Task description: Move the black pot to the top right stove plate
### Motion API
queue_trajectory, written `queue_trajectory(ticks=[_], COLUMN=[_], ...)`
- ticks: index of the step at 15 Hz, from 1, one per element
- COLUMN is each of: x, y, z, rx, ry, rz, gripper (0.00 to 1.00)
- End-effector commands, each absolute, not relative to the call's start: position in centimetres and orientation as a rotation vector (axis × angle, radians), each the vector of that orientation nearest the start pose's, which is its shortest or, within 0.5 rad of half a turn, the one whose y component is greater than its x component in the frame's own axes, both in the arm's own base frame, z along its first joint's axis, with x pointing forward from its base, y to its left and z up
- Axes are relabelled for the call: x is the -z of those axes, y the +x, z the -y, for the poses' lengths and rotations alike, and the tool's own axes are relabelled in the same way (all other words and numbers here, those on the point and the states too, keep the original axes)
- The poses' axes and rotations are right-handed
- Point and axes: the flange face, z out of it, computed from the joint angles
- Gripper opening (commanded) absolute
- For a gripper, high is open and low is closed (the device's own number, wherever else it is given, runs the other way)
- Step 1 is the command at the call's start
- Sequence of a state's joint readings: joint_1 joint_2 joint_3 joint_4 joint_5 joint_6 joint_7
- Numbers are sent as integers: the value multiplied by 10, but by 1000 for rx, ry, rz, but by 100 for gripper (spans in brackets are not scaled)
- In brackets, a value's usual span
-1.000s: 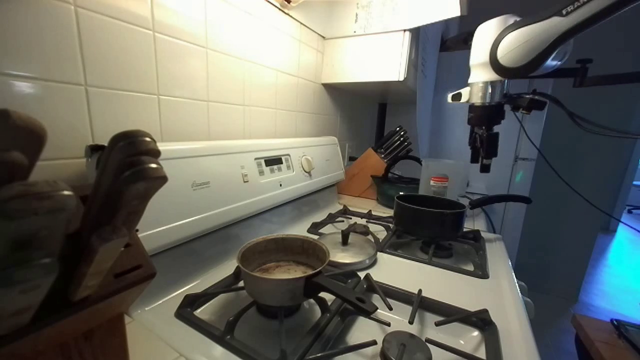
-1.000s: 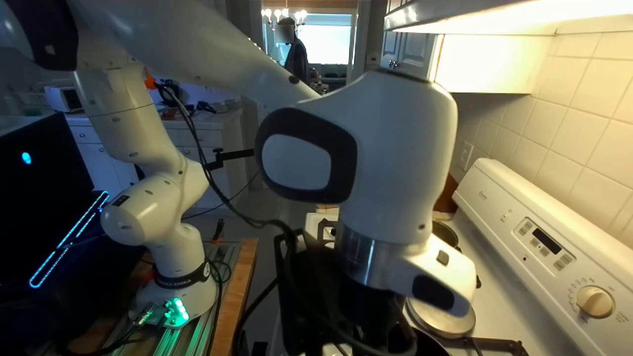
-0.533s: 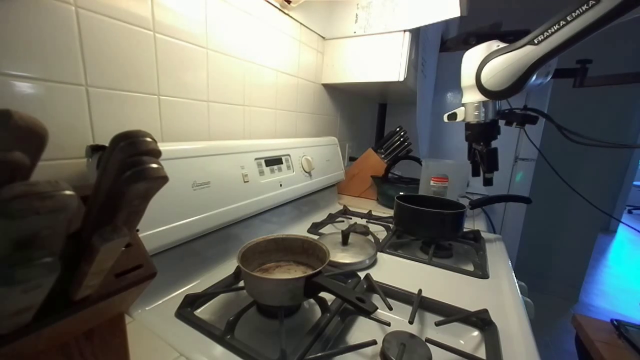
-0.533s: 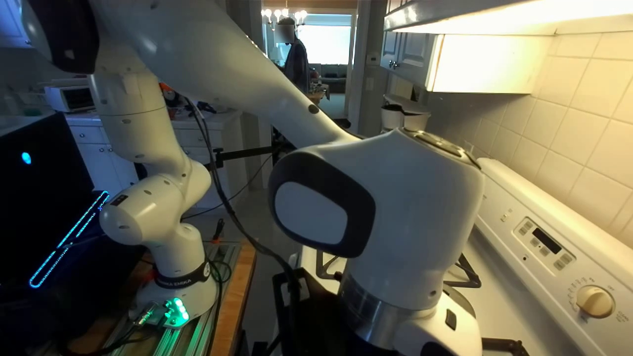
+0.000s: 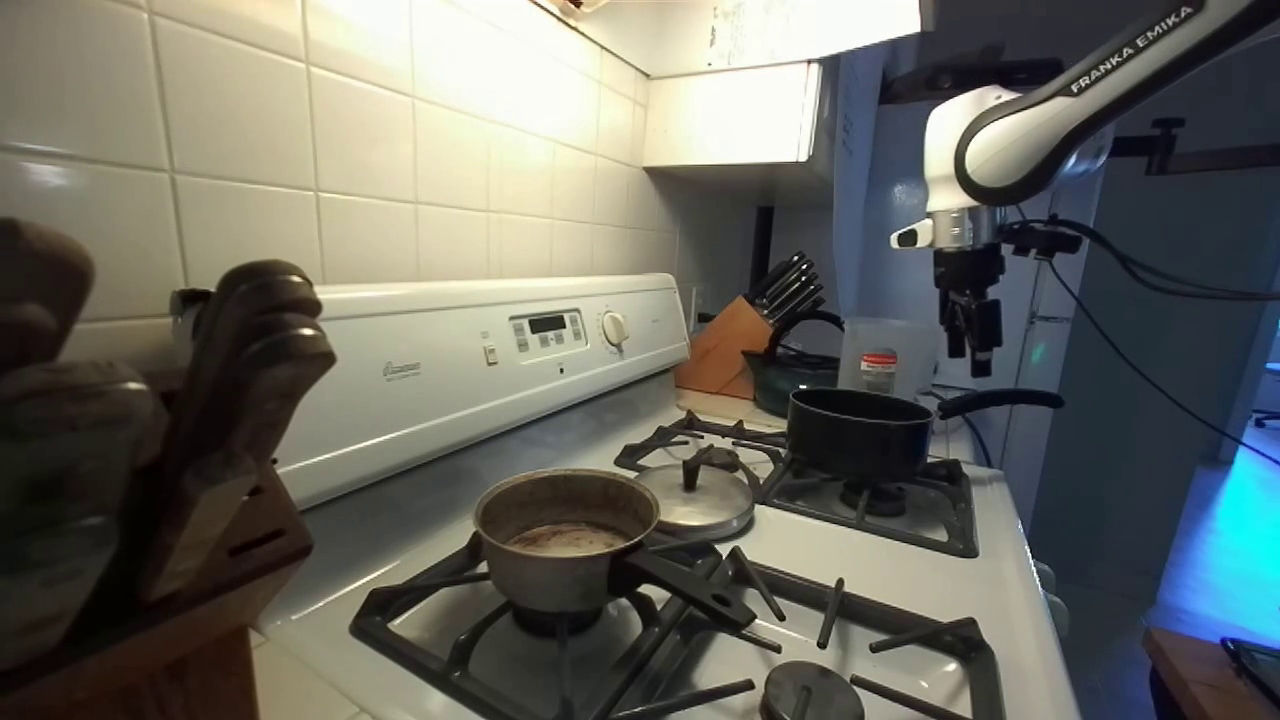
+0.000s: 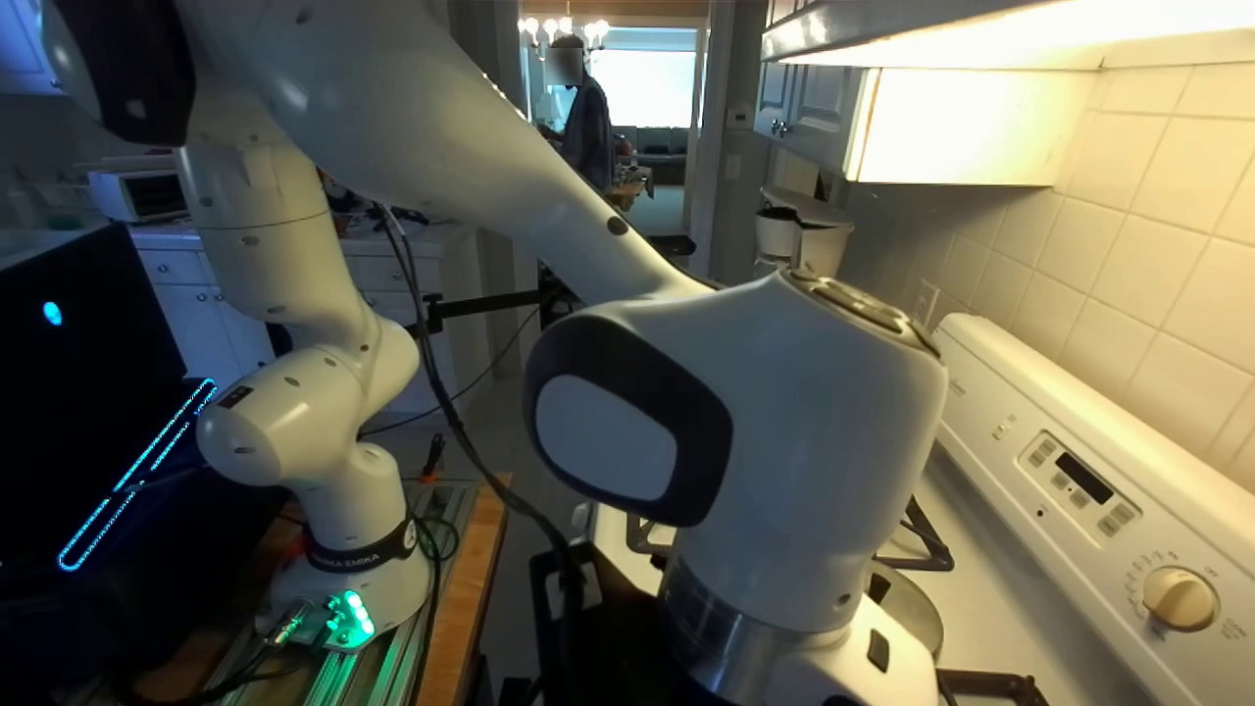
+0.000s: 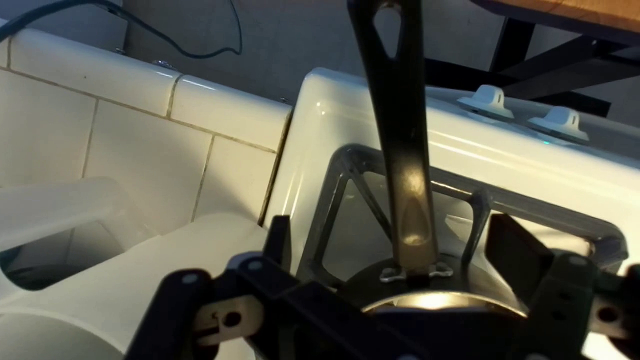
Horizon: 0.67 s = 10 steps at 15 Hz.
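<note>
The black pot (image 5: 860, 433) stands upright on the front grate at the far end of the stove in an exterior view. Its handle (image 5: 1000, 398) points toward the stove's front edge. In the wrist view the pot's black handle (image 7: 410, 150) runs up between the fingers, with its bright inner rim below. My gripper (image 5: 968, 362) hangs just above where the handle joins the pot. In the wrist view the gripper (image 7: 392, 237) is open and empty, one finger on each side of the handle. The top right stove plate (image 5: 718, 458) lies behind the pot, next to a lid.
A steel lid (image 5: 690, 508) lies between the back burners. A silvery-brown saucepan (image 5: 565, 570) stands on the near back grate. A knife block (image 5: 722, 345), dark kettle (image 5: 790, 380) and pale container (image 5: 890, 350) stand past the stove. The container (image 7: 190, 280) is near the left finger in the wrist view.
My gripper has come down toward the pot's handle, mostly in the first half second, then only slightly lower. The arm's wrist sits lower in both exterior views. The pot has not moved.
</note>
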<state>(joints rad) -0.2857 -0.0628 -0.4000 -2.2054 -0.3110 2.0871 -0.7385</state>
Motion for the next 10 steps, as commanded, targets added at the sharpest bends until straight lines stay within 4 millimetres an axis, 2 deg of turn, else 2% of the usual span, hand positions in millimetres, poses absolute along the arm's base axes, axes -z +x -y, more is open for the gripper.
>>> queue_trajectory(ticks=[1,6,10], x=[-388,-372,-366], y=[370,352,343], z=[344,352,354], rx=[-334,-380,-321], ry=[-3252,-3204,-3156], rz=[366,390,485], gripper=[100,100,100])
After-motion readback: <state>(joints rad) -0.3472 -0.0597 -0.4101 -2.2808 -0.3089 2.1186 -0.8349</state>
